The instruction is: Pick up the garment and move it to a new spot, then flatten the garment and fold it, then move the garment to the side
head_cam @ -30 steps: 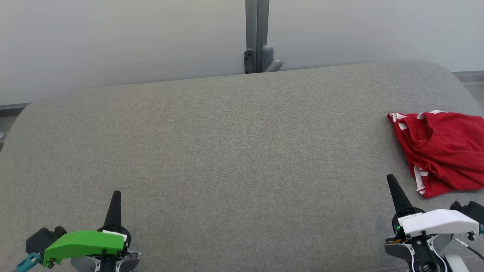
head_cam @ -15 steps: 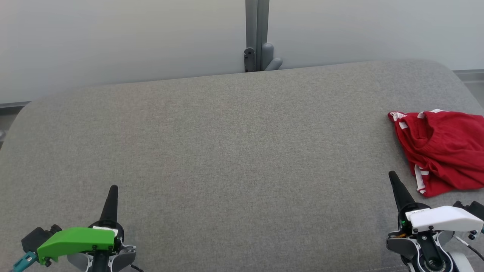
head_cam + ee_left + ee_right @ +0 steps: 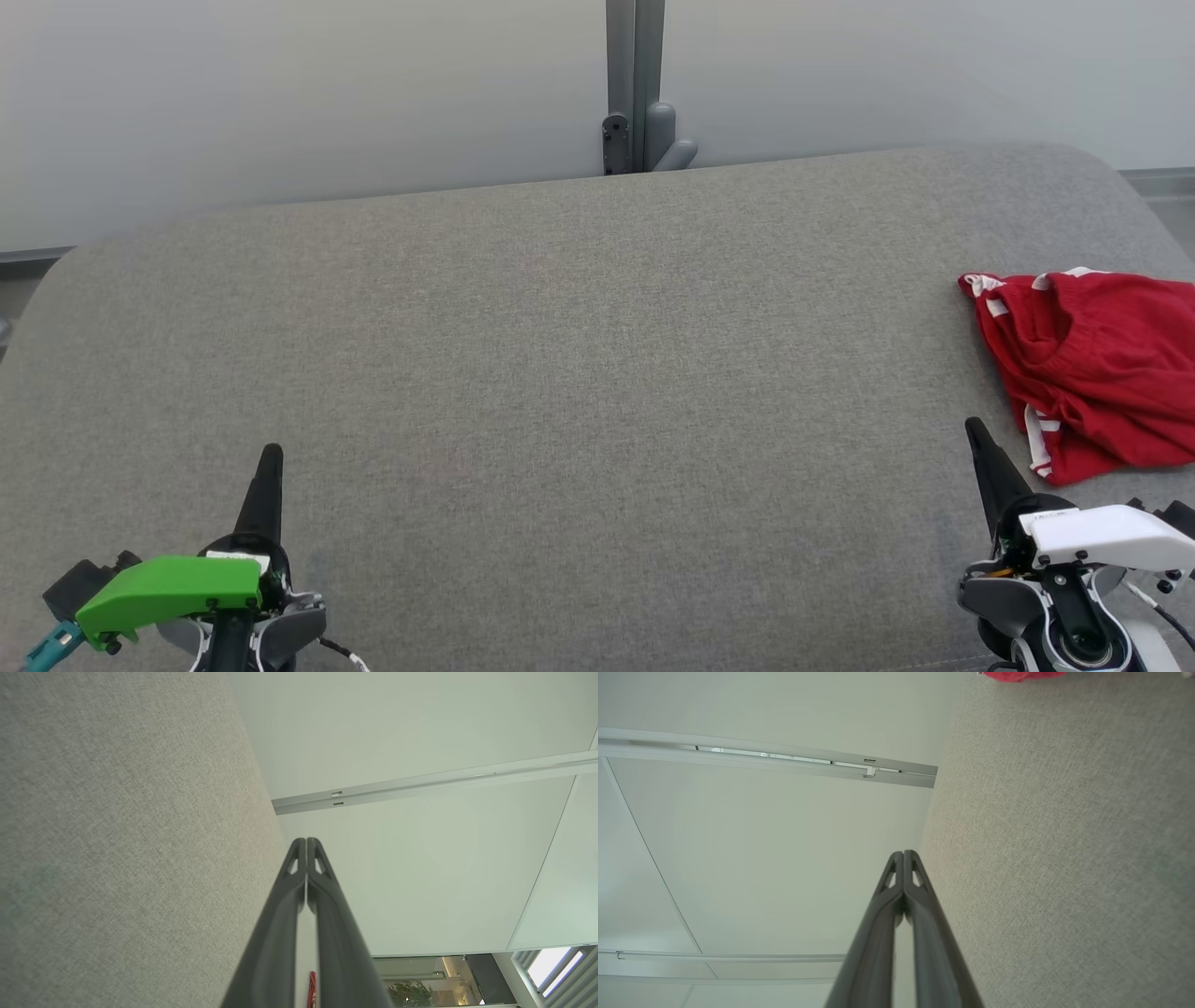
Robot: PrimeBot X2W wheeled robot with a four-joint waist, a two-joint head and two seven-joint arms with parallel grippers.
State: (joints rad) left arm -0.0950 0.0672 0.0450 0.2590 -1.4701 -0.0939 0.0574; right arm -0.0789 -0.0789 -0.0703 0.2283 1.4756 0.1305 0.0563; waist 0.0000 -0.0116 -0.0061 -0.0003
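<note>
The garment [image 3: 1097,369] is a red piece with white trim, lying crumpled at the right edge of the grey cushioned surface [image 3: 579,355]. A strip of the garment [image 3: 1020,675] shows at the top of the right wrist view, and a red sliver [image 3: 312,989] shows low in the left wrist view. My right gripper [image 3: 976,431] is shut and empty, a little below and left of the garment, not touching it. My left gripper [image 3: 271,455] is shut and empty at the lower left, far from the garment. In each wrist view the gripper [image 3: 306,841] [image 3: 903,853] has its fingers pressed together.
A pale wall runs behind the surface, with a grey vertical post and bracket [image 3: 635,140] at the back centre. The surface's rounded corners fall away at far left and far right. Wide bare fabric lies between the two grippers.
Both grippers have slid slightly up and outward in the head view while staying shut. The garment lies in the same place.
</note>
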